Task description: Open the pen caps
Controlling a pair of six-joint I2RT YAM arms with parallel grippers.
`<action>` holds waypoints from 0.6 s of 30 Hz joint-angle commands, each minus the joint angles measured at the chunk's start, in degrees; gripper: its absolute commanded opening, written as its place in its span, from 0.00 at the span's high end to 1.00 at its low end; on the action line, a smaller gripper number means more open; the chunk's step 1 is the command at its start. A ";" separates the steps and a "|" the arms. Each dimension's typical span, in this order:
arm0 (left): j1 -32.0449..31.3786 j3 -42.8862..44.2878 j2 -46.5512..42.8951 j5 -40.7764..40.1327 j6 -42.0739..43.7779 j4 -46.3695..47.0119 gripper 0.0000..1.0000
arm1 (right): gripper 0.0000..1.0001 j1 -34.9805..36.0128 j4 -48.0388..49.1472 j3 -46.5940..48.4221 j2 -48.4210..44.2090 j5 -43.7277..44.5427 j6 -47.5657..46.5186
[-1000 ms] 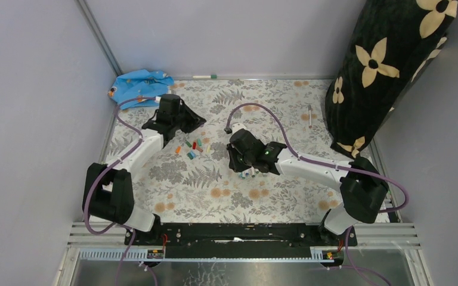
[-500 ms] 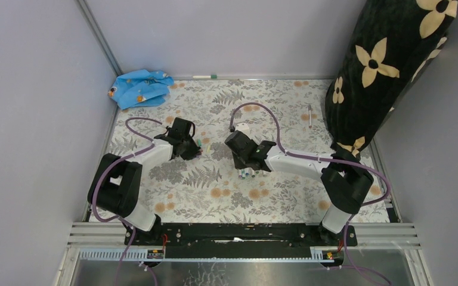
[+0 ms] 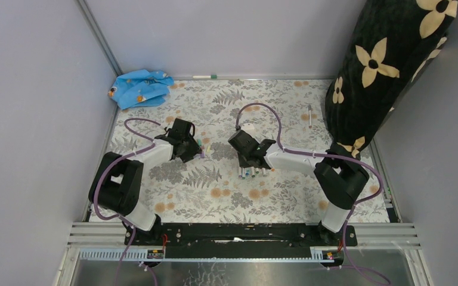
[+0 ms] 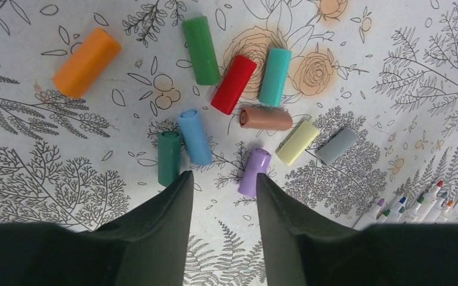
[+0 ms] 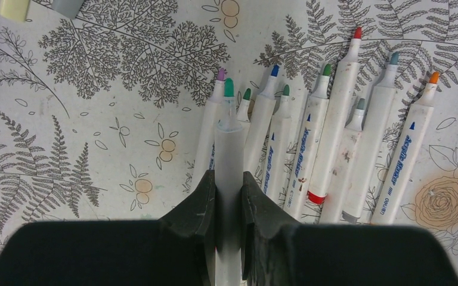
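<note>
Several loose pen caps lie on the floral mat in the left wrist view: orange (image 4: pixel 86 62), green (image 4: pixel 201 42), red (image 4: pixel 233 84), blue (image 4: pixel 194 137), purple (image 4: pixel 253 172) and others. My left gripper (image 4: pixel 223 176) is open and empty just above the mat, its tips beside the dark green and purple caps. My right gripper (image 5: pixel 228 179) is shut on a white pen (image 5: pixel 229 143) with a green tip, held over a row of uncapped pens (image 5: pixel 334 137). In the top view the left gripper (image 3: pixel 192 149) and right gripper (image 3: pixel 249 164) sit mid-mat, with the pens (image 3: pixel 251 173) below the right one.
A blue cloth (image 3: pixel 140 88) lies at the back left corner. A black floral-covered column (image 3: pixel 387 65) stands at the back right. One pen (image 3: pixel 204 77) lies along the back wall and another (image 3: pixel 309 115) near the column. Grey walls close in both sides.
My left gripper has come down from the back towards the caps and now sits low over them. My right gripper has moved down and slightly right over the pen row, still holding the pen.
</note>
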 commanded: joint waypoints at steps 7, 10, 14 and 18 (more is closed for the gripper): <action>-0.33 0.66 -5.05 -1.79 -0.48 1.41 0.46 | 0.78 -0.91 0.93 -0.54 0.75 2.97 1.03; -0.30 0.65 -6.16 -1.49 -0.70 1.36 0.46 | 0.70 -0.92 1.03 -0.60 1.08 2.84 1.17; -0.35 0.74 -7.20 -1.52 -0.62 1.36 0.46 | 0.63 -0.92 1.08 -0.63 1.17 2.86 1.31; -0.43 0.78 -7.76 -1.22 -0.79 1.47 0.46 | 0.60 -0.93 0.49 0.00 0.49 3.40 0.93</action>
